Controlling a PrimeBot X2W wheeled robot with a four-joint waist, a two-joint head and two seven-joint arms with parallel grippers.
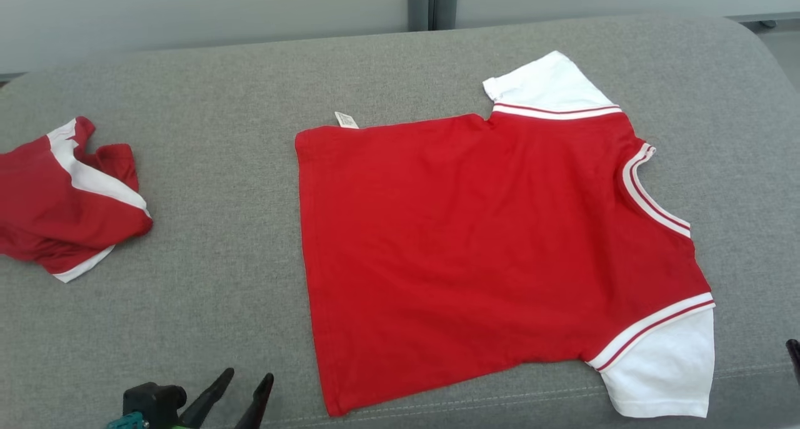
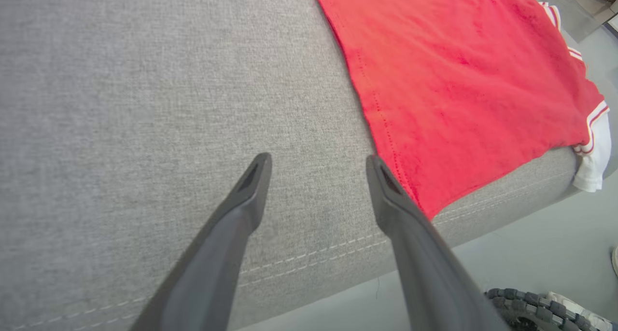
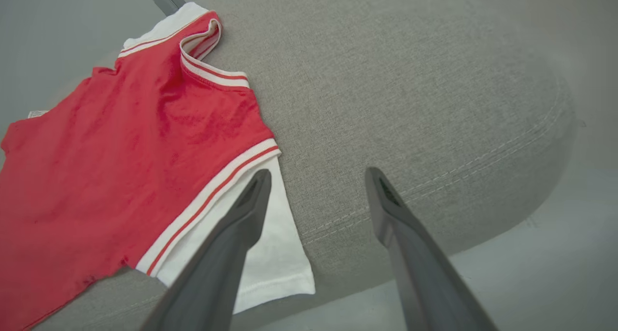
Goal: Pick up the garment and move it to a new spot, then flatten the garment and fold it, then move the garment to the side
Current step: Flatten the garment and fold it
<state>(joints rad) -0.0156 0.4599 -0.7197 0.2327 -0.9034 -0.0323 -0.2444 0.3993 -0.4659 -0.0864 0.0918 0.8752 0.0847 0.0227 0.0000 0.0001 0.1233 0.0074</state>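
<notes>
Red shirt (image 1: 487, 247) lies spread flat on the right half of the grey cushion (image 1: 219, 104), collar to the right, with the left gripper (image 2: 318, 159) beside its near left corner and the right gripper (image 3: 317, 172) by its near white sleeve, both spread wide and empty.

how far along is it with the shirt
Done: the red shirt lies spread flat on the grey cushion. In hand: nothing; the left gripper and the right gripper are open, near its front corners. To do: no fold made yet, then moving it aside.
</notes>
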